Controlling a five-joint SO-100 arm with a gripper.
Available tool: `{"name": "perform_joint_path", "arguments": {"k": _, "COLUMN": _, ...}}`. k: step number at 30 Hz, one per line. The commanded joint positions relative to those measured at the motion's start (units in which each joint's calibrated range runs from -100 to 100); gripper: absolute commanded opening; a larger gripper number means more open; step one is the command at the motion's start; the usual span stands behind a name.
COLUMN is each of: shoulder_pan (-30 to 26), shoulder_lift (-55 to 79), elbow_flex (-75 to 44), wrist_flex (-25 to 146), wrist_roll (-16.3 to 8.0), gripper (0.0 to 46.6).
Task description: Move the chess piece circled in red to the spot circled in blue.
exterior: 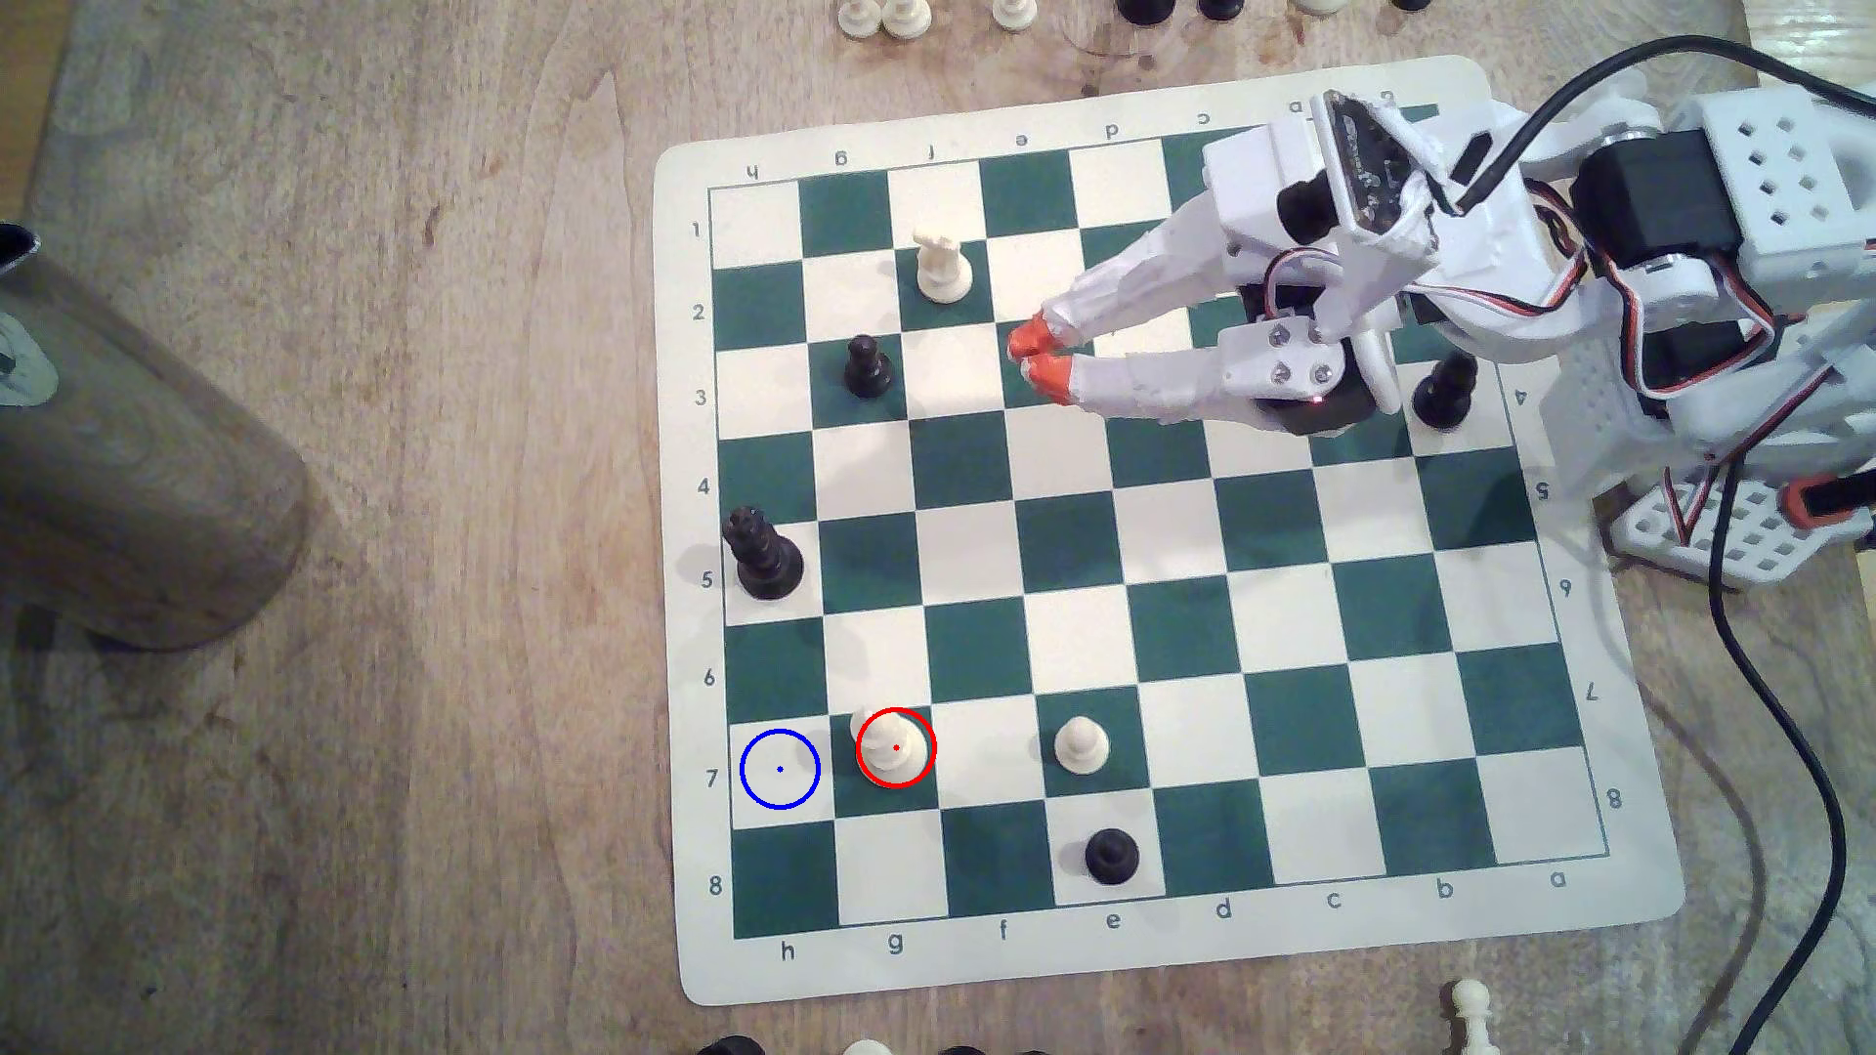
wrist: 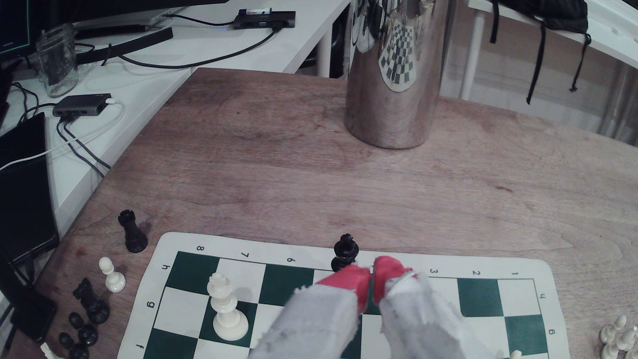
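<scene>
Gripper hangs over the board's upper middle, red-ringed piece well away from it.

Biggest first: the wooden table [exterior: 406,507] carries the green-and-cream chessboard [exterior: 1279,649], our landmark. Off the board's h-side edge stands the steel cylinder [exterior: 132,456]. The white gripper [exterior: 1037,357] floats above the board near rows 2 and 3, its orange fingertips [wrist: 359,281] pinched together, almost touching, with nothing between them. Down on row 7, the chess piece circled in red [exterior: 895,748] stands upright on the green g square. Just beside it, at the board's h edge, the spot circled in blue [exterior: 780,769] is a bare cream square. The white pawn [exterior: 1080,746] sits two files further along row 7.
</scene>
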Motion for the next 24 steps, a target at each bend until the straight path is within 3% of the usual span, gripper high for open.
{"name": "perform_joint_path", "arguments": {"k": 1, "shoulder_pan": 6.2, "shoulder_lift": -7.2, "elbow_flex": 11.9, "wrist_flex": -12.4, "wrist_roll": -4.7, "gripper": 0.2}}
{"name": "perform_joint_path", "arguments": {"k": 10, "shoulder_pan": 4.0, "shoulder_lift": -3.0, "elbow_flex": 4.0, "wrist_flex": -6.2, "wrist_roll": -4.7, "gripper": 0.2}}
{"name": "perform_joint_path", "arguments": {"k": 16, "shoulder_pan": -1.9, "shoulder_lift": 5.8, "elbow_flex": -8.8, "wrist_flex": -1.0, "wrist_roll": -4.3, "gripper": 0.2}}
{"name": "perform_joint_path", "arguments": {"k": 24, "shoulder_pan": -7.4, "shoulder_lift": 8.0, "elbow_flex": -15.1, "wrist_flex": 1.4, "wrist_roll": -4.2, "gripper": 0.2}}
